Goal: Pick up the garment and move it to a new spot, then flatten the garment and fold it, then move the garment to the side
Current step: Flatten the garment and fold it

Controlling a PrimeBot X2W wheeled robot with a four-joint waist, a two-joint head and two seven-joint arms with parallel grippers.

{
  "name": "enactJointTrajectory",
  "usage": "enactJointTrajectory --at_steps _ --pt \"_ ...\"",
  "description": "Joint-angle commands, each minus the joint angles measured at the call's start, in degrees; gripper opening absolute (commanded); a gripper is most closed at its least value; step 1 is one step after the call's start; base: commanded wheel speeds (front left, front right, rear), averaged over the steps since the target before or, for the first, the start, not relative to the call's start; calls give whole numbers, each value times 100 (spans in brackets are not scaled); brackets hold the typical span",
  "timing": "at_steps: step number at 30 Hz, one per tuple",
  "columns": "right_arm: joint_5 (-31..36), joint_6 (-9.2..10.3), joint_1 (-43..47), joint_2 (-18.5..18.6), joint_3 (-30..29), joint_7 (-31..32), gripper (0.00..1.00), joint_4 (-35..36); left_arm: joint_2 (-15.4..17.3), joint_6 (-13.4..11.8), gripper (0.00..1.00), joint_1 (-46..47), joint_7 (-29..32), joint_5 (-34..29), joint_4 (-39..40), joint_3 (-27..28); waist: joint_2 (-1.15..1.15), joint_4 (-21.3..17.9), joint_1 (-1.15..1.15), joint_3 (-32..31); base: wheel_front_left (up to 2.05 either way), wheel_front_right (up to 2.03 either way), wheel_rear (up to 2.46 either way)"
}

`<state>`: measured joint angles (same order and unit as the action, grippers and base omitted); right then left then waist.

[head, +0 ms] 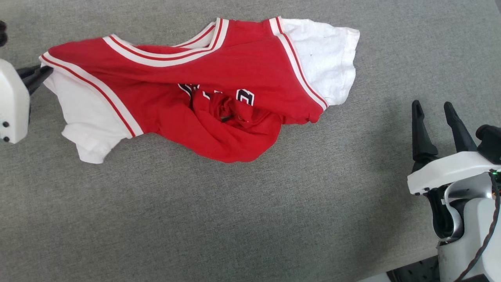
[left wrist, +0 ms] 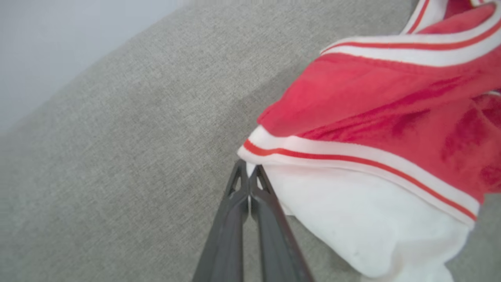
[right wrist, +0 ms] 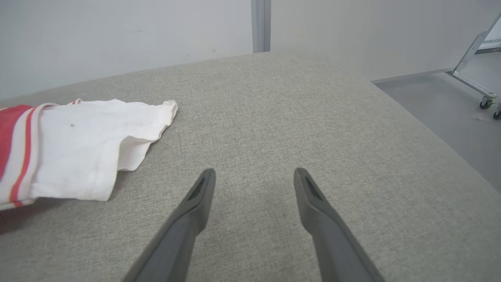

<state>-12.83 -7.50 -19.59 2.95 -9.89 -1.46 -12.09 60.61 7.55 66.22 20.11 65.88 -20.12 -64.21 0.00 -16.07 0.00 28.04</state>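
At my far left, my left gripper (head: 44,73) is mostly cut off by the head view's edge. In the left wrist view its fingers (left wrist: 238,203) are pressed together at the corner of the garment (head: 235,66), where the striped trim (left wrist: 352,160) meets the left white sleeve (left wrist: 352,219). They pinch that corner, though how much cloth sits between the tips is hard to see.

The garment lies stretched across the grey fabric surface (head: 235,219), upper centre in the head view. Its red middle is bunched into folds, so the dark lettering (head: 244,96) is half buried and unreadable.

The right white sleeve (head: 327,58) lies flat, its red side cut off in the right wrist view.

My right gripper (head: 432,107) hovers well apart from the garment, fingers (right wrist: 195,211) spread wide over bare surface, holding nothing.
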Motion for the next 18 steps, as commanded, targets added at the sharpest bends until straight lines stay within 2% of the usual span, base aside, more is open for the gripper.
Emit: enactJointTrajectory --at_steps 1,6,7,8,9,14,18 --pt "-8 2 44 -1 -20 7 100 12 -45 -13 0 131 -180 -154 -104 -148 0 4 0 -20 0 0 0" --pt "64 2 78 -1 -50 79 100 40 -288 -13 0 206 -578 145 -295 -511 0 121 0 -104 0 0 0" --pt "88 2 78 -1 -63 108 100 58 -340 -13 25 191 -680 212 -337 -547 0 162 0 -131 0 0 0" --pt "126 2 83 -1 -84 125 100 83 -383 -13 76 175 -804 276 -363 -583 0 211 0 -162 0 0 0" --pt "158 2 82 -1 -92 155 100 113 -403 -13 100 154 -935 355 -393 -604 0 258 0 -191 0 0 0" --pt "400 2 128 0 -19 361 100 253 -491 -13 100 -139 -1807 696 -445 -677 0 565 0 -414 0 0 0" --pt "583 2 149 -1 31 554 100 348 -666 -13 100 -614 -2809 1032 -570 -615 0 886 0 -652 0 0 0"
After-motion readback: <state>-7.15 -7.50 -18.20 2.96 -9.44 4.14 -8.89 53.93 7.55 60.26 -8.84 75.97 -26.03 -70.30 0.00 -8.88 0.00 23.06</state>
